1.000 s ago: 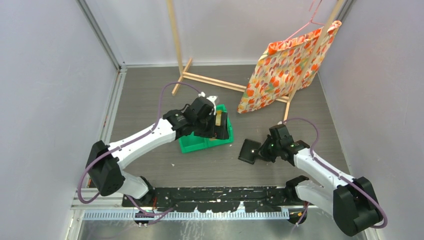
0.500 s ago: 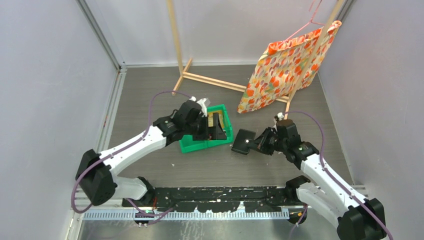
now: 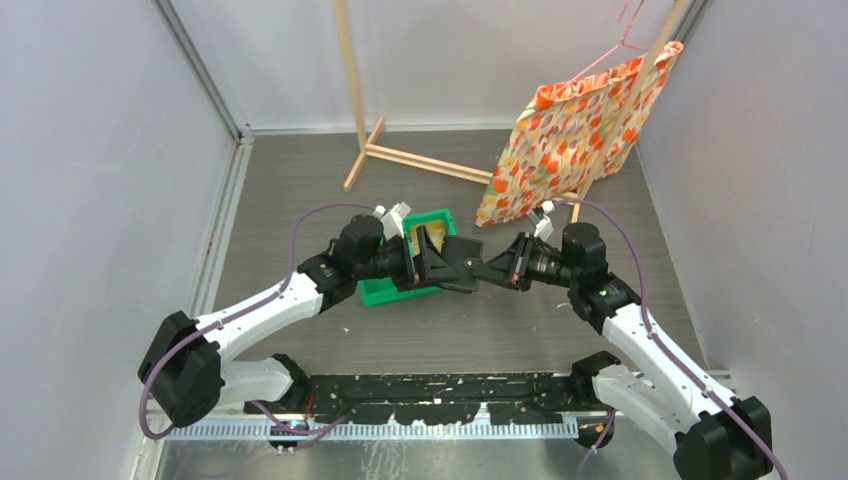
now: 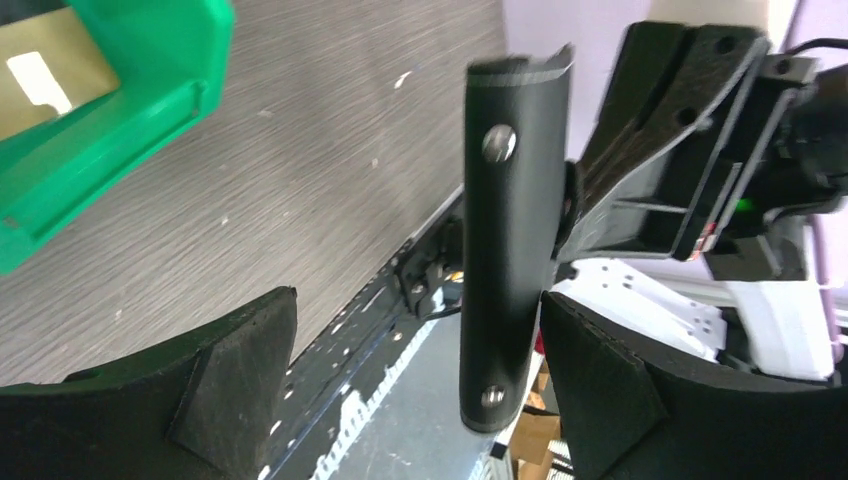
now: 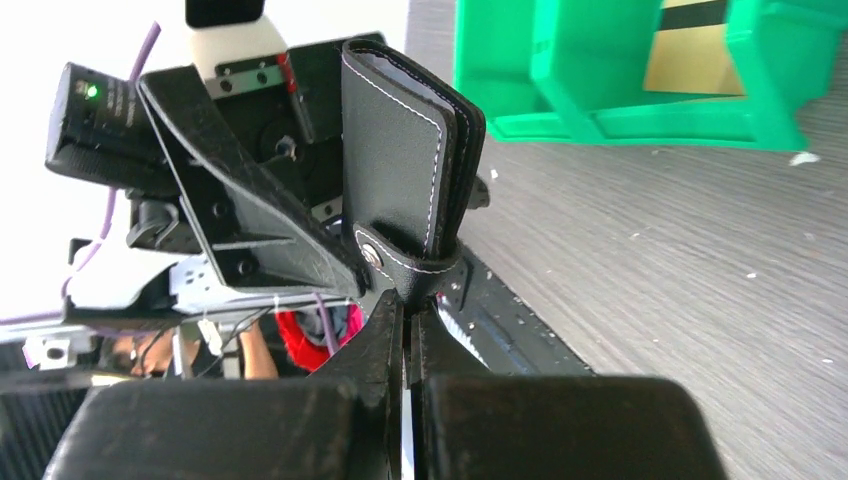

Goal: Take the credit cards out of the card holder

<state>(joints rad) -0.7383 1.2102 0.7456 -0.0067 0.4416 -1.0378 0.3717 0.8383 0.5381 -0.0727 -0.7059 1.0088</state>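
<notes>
Card holder [image 5: 405, 150] is folded shut, just off the right side of the green bin [image 3: 380, 292], and there's a tan credit card [image 3: 430, 240] inside that bin. Left end effector [image 4: 415, 370] comes in over the bin with its jaws wide open on either side of the holder. The right end effector [image 5: 405, 330] is clamped on the holder's snap strap.

We see white shells and black joints on the left arm [image 3: 268, 305] and right arm [image 3: 645, 340] — purple cables [image 3: 303, 220] alongside. The left gripper [image 4: 415, 380] has black wedge fingers [image 4: 240, 370].
</notes>
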